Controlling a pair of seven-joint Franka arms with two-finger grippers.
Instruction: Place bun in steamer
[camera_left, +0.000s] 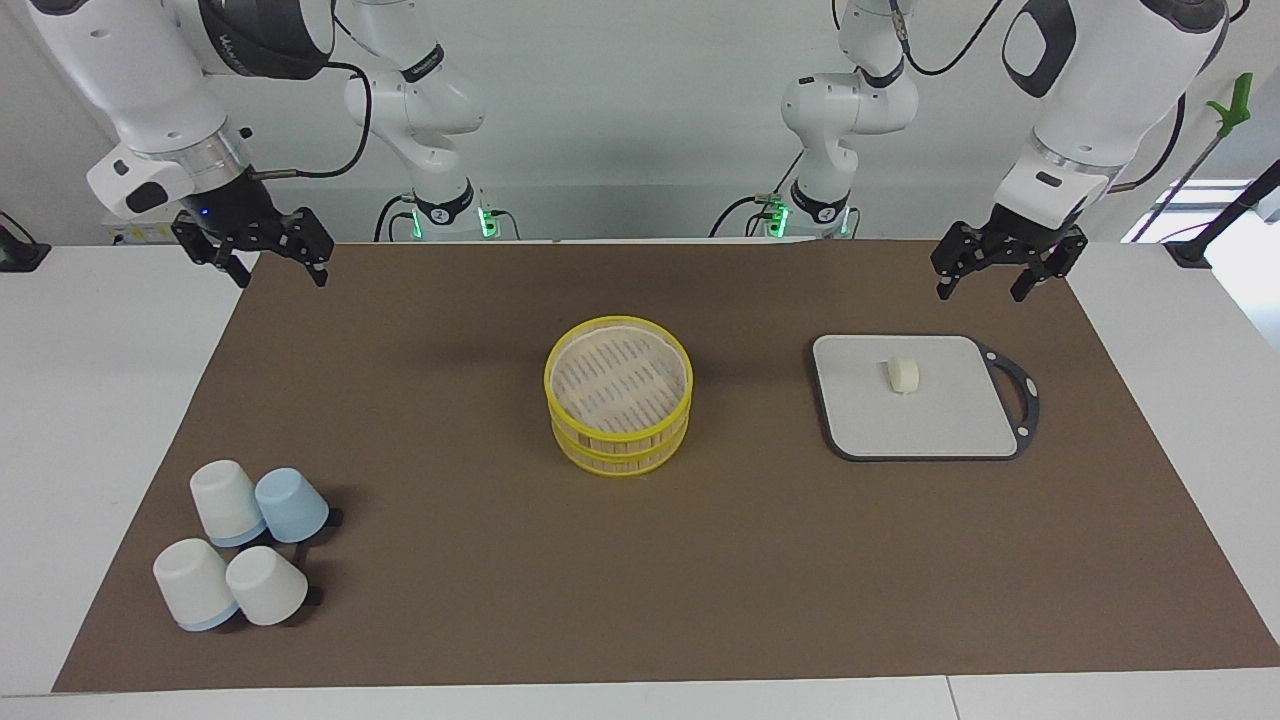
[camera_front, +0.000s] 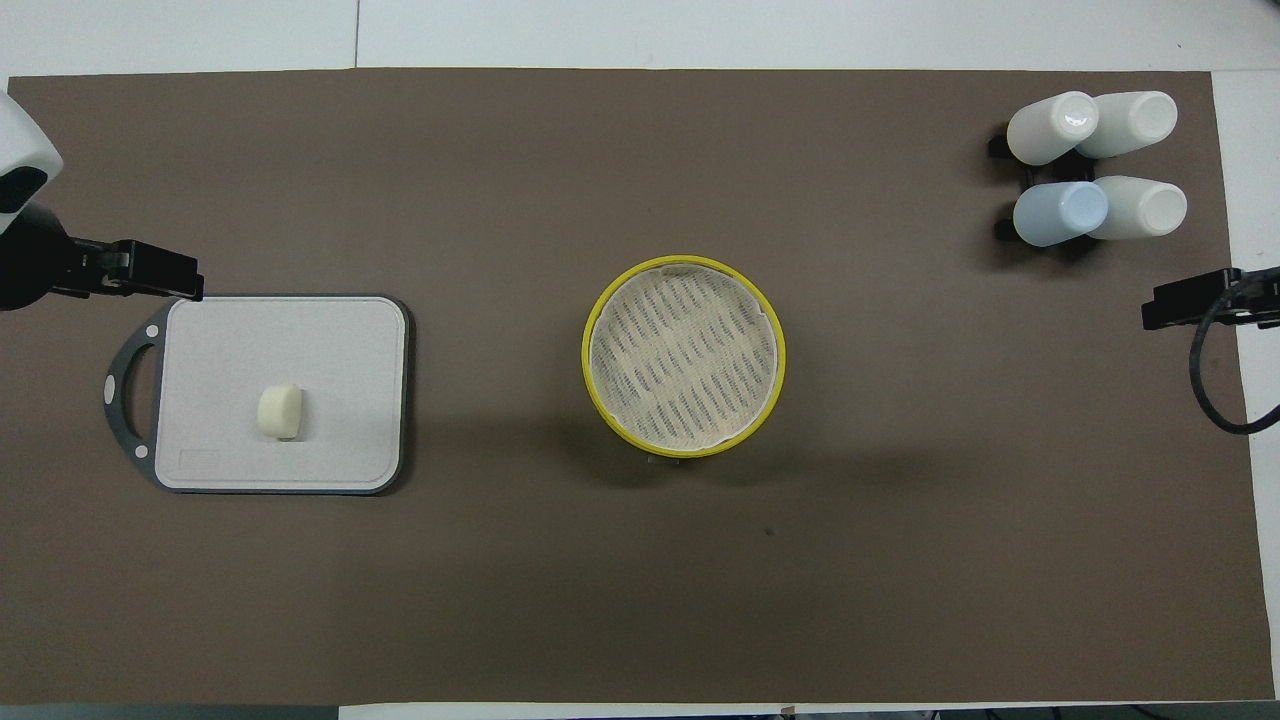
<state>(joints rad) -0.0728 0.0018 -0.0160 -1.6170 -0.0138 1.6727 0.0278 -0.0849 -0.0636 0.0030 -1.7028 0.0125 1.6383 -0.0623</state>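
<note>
The bun (camera_left: 903, 376) is a small cream-white lump lying on a grey board (camera_left: 930, 425) toward the left arm's end of the table; it also shows in the overhead view (camera_front: 281, 411). The steamer (camera_left: 620, 447), with yellow rims and a slatted floor, stands at the mat's middle and holds nothing; it also shows in the overhead view (camera_front: 684, 263). My left gripper (camera_left: 985, 288) hangs open and empty in the air over the mat by the board. My right gripper (camera_left: 282, 278) hangs open and empty over the mat's edge at the right arm's end.
Several upturned white and pale blue cups (camera_left: 240, 545) stand clustered at the right arm's end, farther from the robots than the steamer. The board (camera_front: 300, 340) has a dark handle loop. A brown mat (camera_left: 640, 580) covers the table.
</note>
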